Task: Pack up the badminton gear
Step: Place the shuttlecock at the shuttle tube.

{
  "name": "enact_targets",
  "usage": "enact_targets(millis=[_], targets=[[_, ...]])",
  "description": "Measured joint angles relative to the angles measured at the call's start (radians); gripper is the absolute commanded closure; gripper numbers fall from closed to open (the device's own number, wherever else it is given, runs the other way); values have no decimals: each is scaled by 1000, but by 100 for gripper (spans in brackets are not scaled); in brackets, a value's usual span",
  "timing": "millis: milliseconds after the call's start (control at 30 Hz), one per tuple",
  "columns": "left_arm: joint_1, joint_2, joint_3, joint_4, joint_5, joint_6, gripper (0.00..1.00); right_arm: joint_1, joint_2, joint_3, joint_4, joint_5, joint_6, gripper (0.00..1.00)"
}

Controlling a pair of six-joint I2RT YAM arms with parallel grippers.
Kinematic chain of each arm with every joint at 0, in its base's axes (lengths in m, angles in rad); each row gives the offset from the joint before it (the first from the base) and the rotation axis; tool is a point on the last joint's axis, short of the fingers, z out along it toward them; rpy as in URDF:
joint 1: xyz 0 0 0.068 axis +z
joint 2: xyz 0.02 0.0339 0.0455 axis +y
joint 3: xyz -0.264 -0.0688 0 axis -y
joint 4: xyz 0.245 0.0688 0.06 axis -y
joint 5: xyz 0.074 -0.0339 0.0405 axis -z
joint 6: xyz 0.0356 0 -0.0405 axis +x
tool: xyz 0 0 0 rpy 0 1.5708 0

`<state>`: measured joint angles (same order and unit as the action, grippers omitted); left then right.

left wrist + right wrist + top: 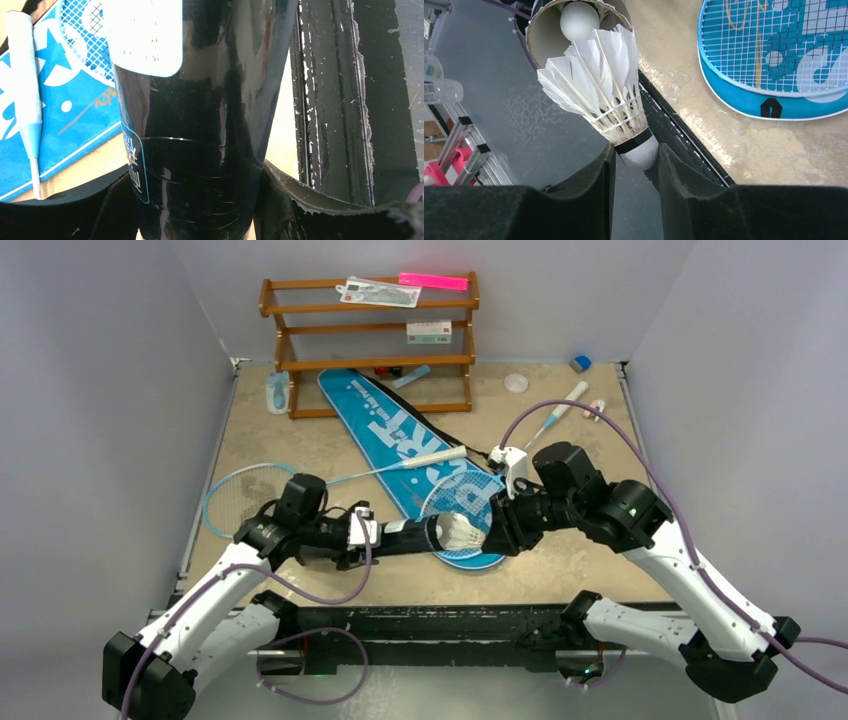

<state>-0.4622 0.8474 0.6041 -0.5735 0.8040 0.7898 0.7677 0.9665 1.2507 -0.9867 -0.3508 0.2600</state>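
My left gripper point(375, 537) is shut on the black tube point(410, 536), held tilted above the table's near part; the tube fills the left wrist view point(200, 150). My right gripper point(497, 525) is shut on the cork of a white feather shuttlecock point(596, 85), its feathers at the tube's open mouth point(574, 25), where another shuttlecock's cork point(579, 20) shows inside. The blue SPORT bag point(400, 435) lies in the middle of the table. One light-blue racket point(465, 505) lies on the bag. The other racket point(235, 495) lies at the left, its white handle point(435, 457) across the bag.
The brown wooden rack point(368, 340) stands at the back with small items on it. A pale-blue bottle point(277, 392) lies to its left. A white disc point(515, 382), a blue block point(580, 363) and a white-blue stick point(560, 407) lie at back right. The black table edge point(340, 100) runs close under the tube.
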Motion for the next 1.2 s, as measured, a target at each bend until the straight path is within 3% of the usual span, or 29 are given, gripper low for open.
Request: enact_targets(millis=[1200], targets=[[-69, 72, 5, -21, -107, 11, 65, 0, 92, 26, -89, 48, -51, 90]])
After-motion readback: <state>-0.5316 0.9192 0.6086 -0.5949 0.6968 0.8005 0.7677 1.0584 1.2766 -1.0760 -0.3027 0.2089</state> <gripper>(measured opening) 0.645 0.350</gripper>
